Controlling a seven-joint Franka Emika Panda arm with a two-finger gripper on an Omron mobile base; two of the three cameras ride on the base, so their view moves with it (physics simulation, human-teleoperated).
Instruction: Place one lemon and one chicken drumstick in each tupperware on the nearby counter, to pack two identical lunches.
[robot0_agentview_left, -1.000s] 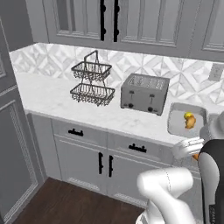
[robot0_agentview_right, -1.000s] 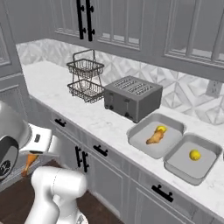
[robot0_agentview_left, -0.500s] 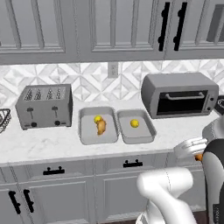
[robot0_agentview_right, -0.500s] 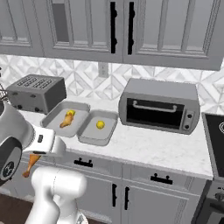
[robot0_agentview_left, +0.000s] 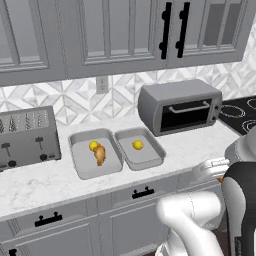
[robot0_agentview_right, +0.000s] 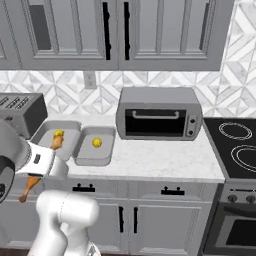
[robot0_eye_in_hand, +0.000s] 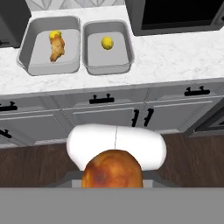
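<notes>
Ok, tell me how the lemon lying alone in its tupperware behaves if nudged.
The lemon looks round and smooth, so it would probably roll at a light nudge. It lies alone on the flat floor of its tupperware, so the raised walls would likely stop it. It seems small, so probably light.

On the white counter (robot0_agentview_left: 190, 142), the left tupperware (robot0_agentview_left: 94, 153) holds lemon and drumstick; the right tupperware (robot0_agentview_left: 139, 148) apparently only a lemon (robot0_agentview_left: 138, 145).

The counter (robot0_agentview_left: 190, 145) looks like smooth veined marble. The toaster oven (robot0_agentview_left: 180, 106) looks like matt grey metal. The floor (robot0_eye_in_hand: 26, 164) is dark wood.
</notes>
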